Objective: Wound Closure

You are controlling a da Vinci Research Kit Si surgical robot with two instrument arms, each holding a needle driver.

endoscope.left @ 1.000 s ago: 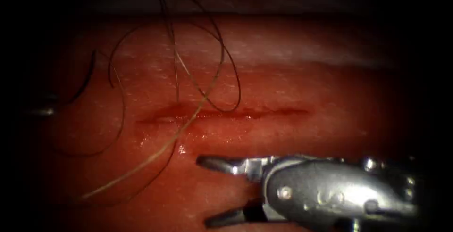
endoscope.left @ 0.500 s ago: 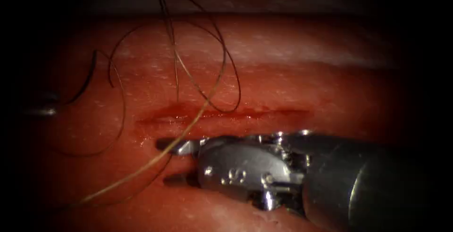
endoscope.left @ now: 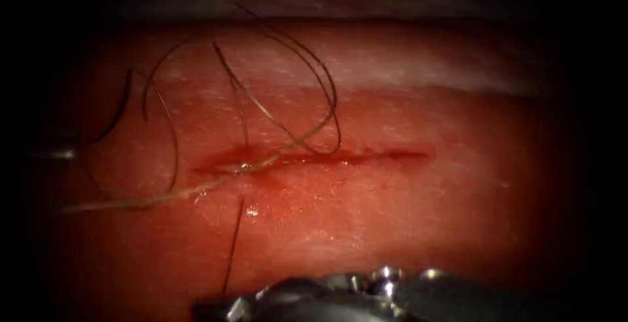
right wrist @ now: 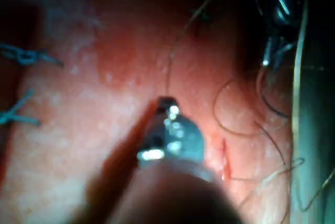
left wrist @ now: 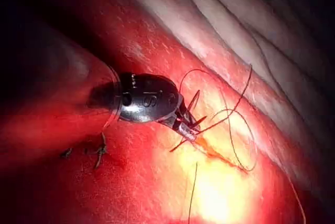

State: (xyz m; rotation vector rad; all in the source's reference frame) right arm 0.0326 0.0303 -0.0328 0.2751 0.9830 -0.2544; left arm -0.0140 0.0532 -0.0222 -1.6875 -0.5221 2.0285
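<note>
The cut [endoscope.left: 314, 158] runs level across the tissue [endoscope.left: 418, 217], wet with red fluid. At the picture's lower edge, my right tool [endoscope.left: 219, 309] is shut on a dark thread [endoscope.left: 232, 250] that rises to the tissue just below the cut's left part. The same grip shows in the right wrist view, jaws [right wrist: 166, 103] closed with the thread [right wrist: 168, 75] leaving the tip. Far left of the cut, my left tool [endoscope.left: 62, 153] holds the dark curved needle [endoscope.left: 121, 109] near one end, out of the tissue. Its shut jaws [left wrist: 187, 127] sit well clear of the cut's left end.
Loose thread loops [endoscope.left: 307, 80] lie over the tissue above the cut, and a pale strand [endoscope.left: 150, 199] trails left from it. Older knotted stitches [left wrist: 97, 150] [right wrist: 21, 56] sit on the tissue away from this cut. The tissue's pale far edge [endoscope.left: 418, 67] crosses behind.
My right tool moved up to the cut, closed its jaws on the thread, then drew back to the lower edge. The pale strand swung flat to the left and the loops shifted.
</note>
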